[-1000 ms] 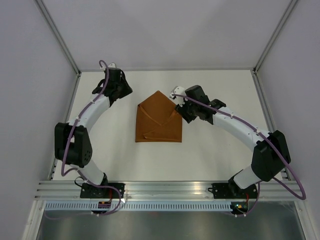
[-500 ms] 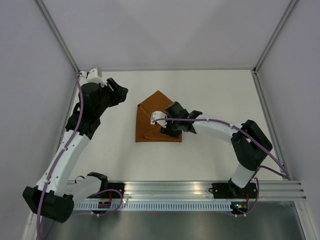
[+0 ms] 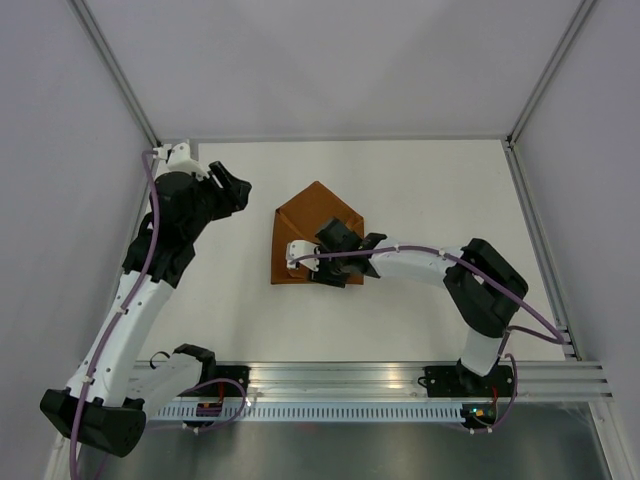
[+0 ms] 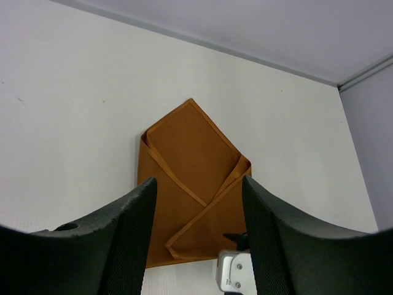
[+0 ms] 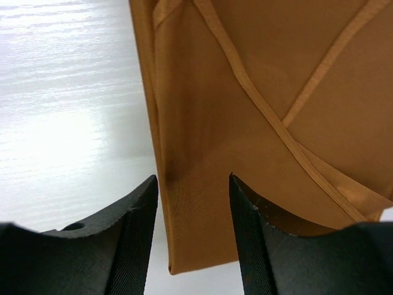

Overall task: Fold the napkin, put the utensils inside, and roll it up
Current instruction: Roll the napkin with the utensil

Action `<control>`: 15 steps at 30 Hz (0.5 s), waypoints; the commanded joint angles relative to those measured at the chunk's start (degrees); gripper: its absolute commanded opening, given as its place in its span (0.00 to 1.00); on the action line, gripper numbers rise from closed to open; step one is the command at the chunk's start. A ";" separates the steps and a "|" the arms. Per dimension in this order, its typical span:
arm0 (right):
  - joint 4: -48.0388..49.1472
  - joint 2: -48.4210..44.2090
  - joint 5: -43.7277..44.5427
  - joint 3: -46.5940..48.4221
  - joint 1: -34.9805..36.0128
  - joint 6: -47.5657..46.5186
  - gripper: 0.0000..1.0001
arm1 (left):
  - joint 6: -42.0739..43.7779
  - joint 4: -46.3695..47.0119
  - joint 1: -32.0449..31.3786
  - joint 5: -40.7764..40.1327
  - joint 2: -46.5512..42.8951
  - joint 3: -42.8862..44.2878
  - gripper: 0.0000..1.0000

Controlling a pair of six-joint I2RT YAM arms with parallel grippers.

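The rust-orange napkin [image 3: 303,215] lies flat on the white table, its corners folded in like an envelope with the point toward the back. It also shows in the left wrist view [image 4: 184,160] and the right wrist view [image 5: 258,92]. My right gripper [image 3: 335,252] is open and hangs low over the napkin's near part, its jaws [image 5: 193,203] straddling a folded edge near a corner. My left gripper [image 3: 232,190] is open and empty, raised left of the napkin and looking at it [image 4: 199,209]. No utensils are in view.
The white table [image 3: 430,180] is enclosed by grey walls at the left, back and right. An aluminium rail [image 3: 330,375] with both arm bases runs along the near edge. The right forearm [image 3: 420,260] stretches across to the napkin's right.
My right gripper has moved from the napkin's right corner leftward over its near part. The left arm has changed posture, its gripper staying at the back left. The napkin has not moved.
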 commanded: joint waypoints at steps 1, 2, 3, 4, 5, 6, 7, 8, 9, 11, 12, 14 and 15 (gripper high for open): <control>1.32 1.65 -1.32 1.74 0.82 -0.90 0.56 | 2.37 -0.37 0.10 1.27 0.31 1.03 0.63; 1.41 1.91 -1.41 1.82 0.91 -0.90 0.56 | 2.37 -0.37 0.10 1.53 0.31 1.11 0.63; 1.50 2.09 -1.41 1.91 1.35 -0.73 0.56 | 2.28 -0.37 0.10 1.62 0.22 1.11 0.63; 1.59 2.35 -1.41 1.91 1.44 -0.73 0.56 | 2.37 -0.29 0.10 1.71 0.40 1.11 0.63; 1.85 2.62 -1.32 2.00 1.61 -0.73 0.56 | 2.37 -0.29 0.10 1.88 0.31 1.11 0.63; 1.94 2.88 -1.14 2.09 1.96 -0.73 0.56 | 2.37 -0.20 0.10 1.97 0.57 1.11 0.63; 1.94 3.58 -1.06 2.44 2.05 -0.73 0.56 | 2.28 -0.28 0.10 2.15 0.57 1.20 0.63; 2.03 3.93 -0.97 2.53 2.14 -0.73 0.56 | 2.37 -0.20 0.10 2.50 0.66 1.20 0.63; 2.46 4.28 -0.88 2.70 2.14 -0.64 0.56 | 2.37 -0.11 0.10 2.59 0.83 1.29 0.63; 2.82 5.51 -0.70 3.23 2.14 -0.73 0.56 | 2.63 -0.20 0.10 2.59 1.01 1.29 0.63; 2.73 5.87 -0.70 3.41 2.14 -0.64 0.56 | 2.89 -0.20 0.10 2.59 1.19 1.29 0.63; 2.99 6.83 -0.70 3.58 2.14 -0.55 0.55 | 3.33 -0.11 0.02 2.59 1.27 1.03 0.63; 3.08 7.10 -0.62 3.76 2.14 -0.64 0.55 | 3.42 -0.28 0.10 2.59 1.19 0.85 0.63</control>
